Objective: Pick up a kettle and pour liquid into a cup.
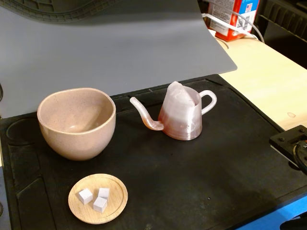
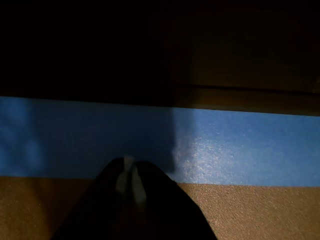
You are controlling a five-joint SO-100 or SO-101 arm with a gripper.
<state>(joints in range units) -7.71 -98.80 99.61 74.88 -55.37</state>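
In the fixed view the kettle [image 1: 181, 115] stands upright on the black mat [image 1: 201, 182], right of centre. Its thin spout points left toward the cup [image 1: 76, 122] and its loop handle points right. The kettle's lower half shows an orange-red tint. The cup stands upright at the left, and I see no liquid in it. My gripper [image 2: 129, 169] shows only in the dark wrist view. Its jaws are pressed together with nothing between them, over a blue strip [image 2: 240, 150] and a brown surface. Neither kettle nor cup shows there.
A small wooden saucer [image 1: 115, 211] with three white cubes lies in front of the cup. A grey sheet [image 1: 105, 43] rises behind the mat. A red and white carton [image 1: 235, 17] stands at the back right on the light wooden table [image 1: 268, 81]. A black arm part [image 1: 292, 143] sits at the right edge.
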